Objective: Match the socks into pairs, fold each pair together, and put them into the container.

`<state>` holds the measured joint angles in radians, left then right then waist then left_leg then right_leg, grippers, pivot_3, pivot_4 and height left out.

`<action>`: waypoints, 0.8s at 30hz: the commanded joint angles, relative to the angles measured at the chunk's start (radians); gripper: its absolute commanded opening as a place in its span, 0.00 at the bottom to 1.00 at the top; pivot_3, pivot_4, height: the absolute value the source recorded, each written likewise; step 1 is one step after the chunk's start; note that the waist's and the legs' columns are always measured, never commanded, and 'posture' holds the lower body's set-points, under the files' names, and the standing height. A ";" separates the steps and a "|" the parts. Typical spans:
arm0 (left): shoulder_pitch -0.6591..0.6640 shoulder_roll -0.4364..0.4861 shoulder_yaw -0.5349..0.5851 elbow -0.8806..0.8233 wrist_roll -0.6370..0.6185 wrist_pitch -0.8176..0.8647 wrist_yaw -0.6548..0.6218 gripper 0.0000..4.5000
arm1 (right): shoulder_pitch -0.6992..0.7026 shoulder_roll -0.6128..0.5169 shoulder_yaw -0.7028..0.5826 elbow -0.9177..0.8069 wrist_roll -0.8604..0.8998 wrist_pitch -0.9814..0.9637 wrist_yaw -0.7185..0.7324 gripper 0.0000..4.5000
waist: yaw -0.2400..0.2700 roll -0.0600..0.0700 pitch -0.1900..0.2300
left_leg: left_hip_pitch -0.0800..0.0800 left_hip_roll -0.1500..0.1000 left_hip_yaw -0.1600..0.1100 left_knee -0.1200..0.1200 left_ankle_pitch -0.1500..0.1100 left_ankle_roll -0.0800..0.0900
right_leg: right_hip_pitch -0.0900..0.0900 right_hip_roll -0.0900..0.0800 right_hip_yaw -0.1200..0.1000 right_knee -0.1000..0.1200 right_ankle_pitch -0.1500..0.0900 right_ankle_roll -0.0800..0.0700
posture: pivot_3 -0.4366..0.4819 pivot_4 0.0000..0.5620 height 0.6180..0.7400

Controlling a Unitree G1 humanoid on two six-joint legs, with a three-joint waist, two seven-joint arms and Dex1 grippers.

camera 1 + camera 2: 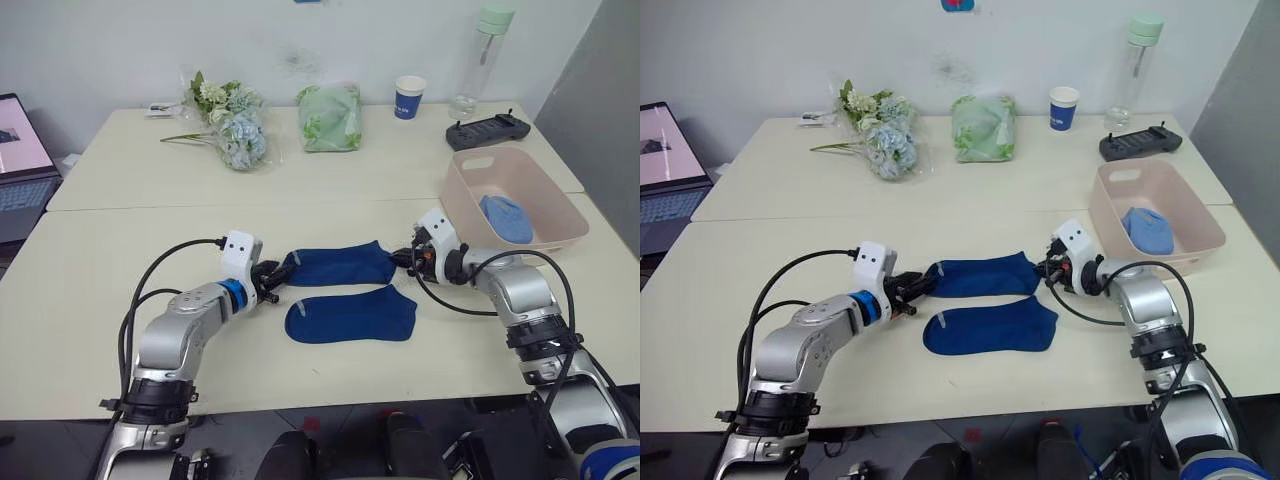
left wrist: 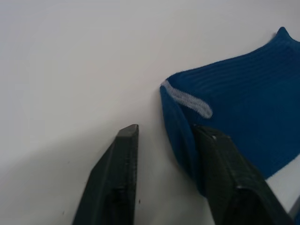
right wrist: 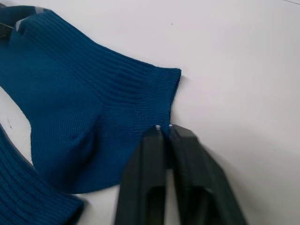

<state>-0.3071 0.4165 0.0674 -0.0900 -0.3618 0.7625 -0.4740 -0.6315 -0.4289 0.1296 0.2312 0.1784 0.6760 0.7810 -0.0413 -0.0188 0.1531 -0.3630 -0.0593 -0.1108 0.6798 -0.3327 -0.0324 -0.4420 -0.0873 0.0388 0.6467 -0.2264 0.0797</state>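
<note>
1. Two dark navy socks lie flat on the counter [image 1: 90, 330], one just behind the other and roughly parallel. The far sock [image 1: 338, 265] lies between the two claws; the near sock [image 1: 352, 315] lies free beside it.
2. The right claw [image 3: 164, 129] is closed on the cuff edge of the far sock, its fingers pressed together over the ribbed hem. This grip appears to anchor that end.
3. The left claw [image 2: 164, 133] is at the far sock's opposite end, fingers parted. One finger [image 2: 225, 164] rests against the fabric beside the pale stitched seam; the other sits on bare counter, clear of the sock. It holds nothing.
4. Judgement: the sock is being taken hold of for laying onto its mate, so the pairing of the navy socks is in hand and the fold is not yet made.
5. The container [image 1: 470, 205], pale pink, stands beyond the far sock on the right claw's side, near it. A folded light blue bundle [image 1: 506, 218] already rests inside it.
6. No white socks can be seen on the counter.
</note>
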 commanded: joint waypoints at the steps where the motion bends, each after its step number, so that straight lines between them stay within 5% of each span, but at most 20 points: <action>1: 0.009 0.016 0.026 -0.044 -0.023 0.010 -0.013 0.10 | 0.005 -0.002 -0.016 -0.037 0.013 -0.005 -0.004 0.00 | 0.002 0.000 0.000 | 0.000 0.000 0.000 0.000 0.000 0.000 | 0.000 0.000 0.000 0.000 0.000 0.000 | 0.48 0.27 1.00; 3: 0.011 0.019 0.032 -0.046 -0.027 0.014 -0.012 0.01 | 0.003 -0.001 -0.017 -0.036 0.013 -0.008 -0.004 0.00 | 0.002 0.000 0.000 | 0.000 0.000 0.000 0.000 0.000 0.000 | 0.000 0.000 0.000 0.000 0.000 0.000 | 0.48 0.27 1.00; 17: 0.023 0.012 0.073 -0.066 -0.078 0.015 -0.012 0.01 | -0.022 -0.020 -0.053 -0.037 0.032 -0.004 0.012 0.00 | 0.004 0.000 0.000 | 0.000 0.000 0.000 0.000 0.000 0.000 | 0.000 0.000 0.000 0.000 0.000 0.000 | 0.48 0.27 1.00; 24: 0.011 -0.025 0.113 -0.151 -0.169 0.042 -0.001 0.01 | -0.020 -0.064 -0.123 -0.181 0.126 0.132 0.013 0.00 | 0.009 0.000 0.000 | 0.000 0.001 0.000 0.000 0.000 0.000 | 0.000 -0.001 0.000 -0.001 0.000 0.000 | 0.48 0.27 1.00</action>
<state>-0.2856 0.3901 0.1472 -0.1838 -0.4972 0.8020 -0.4798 -0.6391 -0.4737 0.0435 0.1083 0.2711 0.7843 0.7873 -0.0328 -0.0188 0.1532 -0.3634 -0.0585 -0.1111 0.6798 -0.3327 -0.0324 -0.4418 -0.0879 0.0387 0.6461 -0.2264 0.0797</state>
